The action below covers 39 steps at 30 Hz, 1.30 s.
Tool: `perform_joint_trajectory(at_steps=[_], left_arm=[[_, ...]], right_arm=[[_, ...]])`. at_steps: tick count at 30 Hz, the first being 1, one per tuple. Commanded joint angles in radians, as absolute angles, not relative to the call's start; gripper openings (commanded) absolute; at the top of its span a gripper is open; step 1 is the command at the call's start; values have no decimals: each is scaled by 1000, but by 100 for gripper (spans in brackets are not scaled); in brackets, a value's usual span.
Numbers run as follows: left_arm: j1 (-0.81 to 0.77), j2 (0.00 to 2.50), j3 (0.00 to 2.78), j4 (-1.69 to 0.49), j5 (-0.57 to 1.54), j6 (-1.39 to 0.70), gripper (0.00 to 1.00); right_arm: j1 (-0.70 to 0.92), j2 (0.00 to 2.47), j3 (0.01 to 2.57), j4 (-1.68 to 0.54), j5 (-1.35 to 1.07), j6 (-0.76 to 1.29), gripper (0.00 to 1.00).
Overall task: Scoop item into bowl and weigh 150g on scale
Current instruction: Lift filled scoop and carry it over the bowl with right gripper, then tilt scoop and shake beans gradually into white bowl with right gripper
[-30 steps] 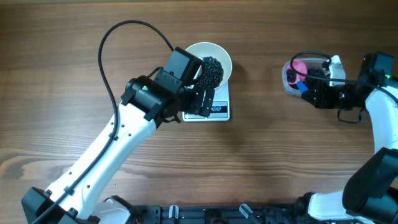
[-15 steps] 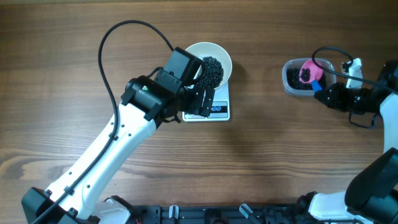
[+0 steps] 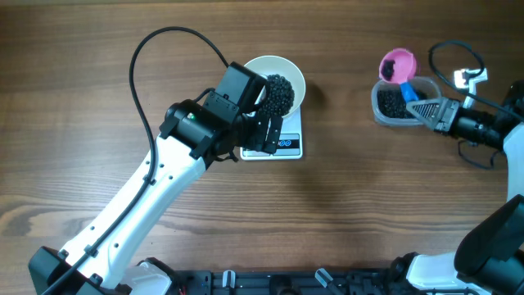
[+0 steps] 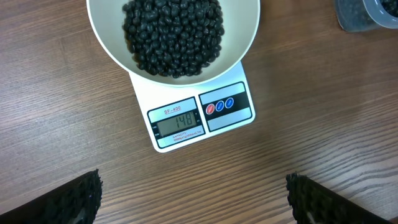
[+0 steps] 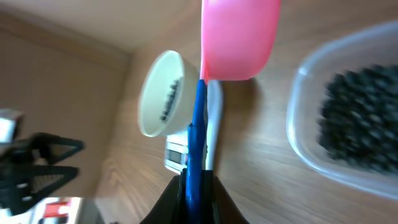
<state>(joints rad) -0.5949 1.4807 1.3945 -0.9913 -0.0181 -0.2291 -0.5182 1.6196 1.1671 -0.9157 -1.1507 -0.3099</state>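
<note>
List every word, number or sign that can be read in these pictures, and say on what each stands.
"148": on the grey display of the scale.
"SF-400": small print just above that display.
Signs on the round buttons: too small to read.
Pink scoop: no text shows.

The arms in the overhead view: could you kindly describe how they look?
Both arms have white tubular links with black joints. The left arm has a boxy black wrist block and a long black cable; its fingers have black knobbly pads. The right arm has thin black cable loops.
</note>
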Motion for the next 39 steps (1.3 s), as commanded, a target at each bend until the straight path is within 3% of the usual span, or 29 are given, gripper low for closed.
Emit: perform_joint_trajectory(at_steps=[1,7,11,19,29,39], left_arm=[[-598,1467,1410,-992,-28,-216,100],[-598,1467,1410,-992,-27,-217,100],[-598,1467,1410,-992,-27,-216,100],[-598,1467,1410,-992,-28,-216,100],[-598,1467,1410,-992,-28,-217,100],[-598,1467,1410,-992,-28,-217,100]], right_arm=[[-473,1626,1172,-892,-1296,-306,4],[-270,1626,1172,-696,-1291,-166,4],[-121,1626,1172,-495,-1164,3,4],[87,1626,1172,-396,-848,0,4],[188,1626,1172,-378,-646,-27,4],[223,1627,1172,-381,-593,-90,4]])
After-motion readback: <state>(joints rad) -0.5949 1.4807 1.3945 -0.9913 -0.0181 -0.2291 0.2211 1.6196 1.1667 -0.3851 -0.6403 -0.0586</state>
